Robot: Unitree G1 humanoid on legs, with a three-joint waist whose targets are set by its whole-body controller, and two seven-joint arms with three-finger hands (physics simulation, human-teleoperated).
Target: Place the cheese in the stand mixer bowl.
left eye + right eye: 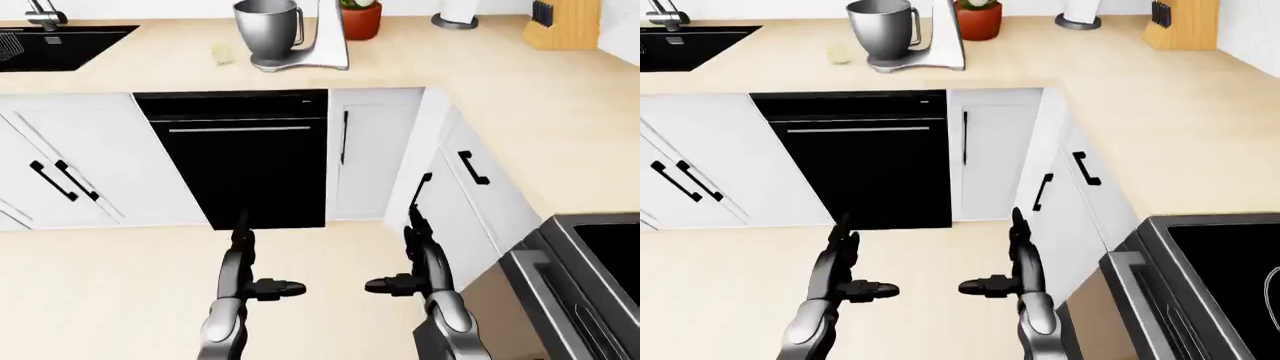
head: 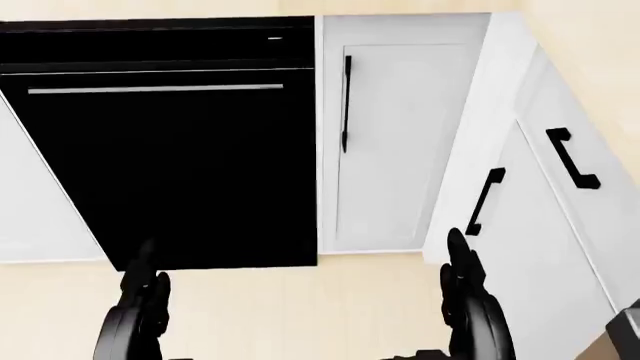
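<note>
A small pale yellow cheese (image 1: 222, 53) lies on the wooden counter just left of the stand mixer (image 1: 325, 41). The mixer's steel bowl (image 1: 267, 26) stands upright on the mixer's base, at the top of the left-eye view. Both hands hang low over the floor, far below the counter. My left hand (image 1: 250, 262) is open with fingers pointing up and thumb turned inward. My right hand (image 1: 410, 259) mirrors it, open and holding nothing.
A black dishwasher (image 1: 240, 157) sits under the counter below the mixer, between white cabinets (image 1: 375, 150). A black sink (image 1: 55, 45) is at top left, a potted plant (image 1: 360, 16) and knife block (image 1: 560, 22) at top right, a stove (image 1: 1230, 262) at bottom right.
</note>
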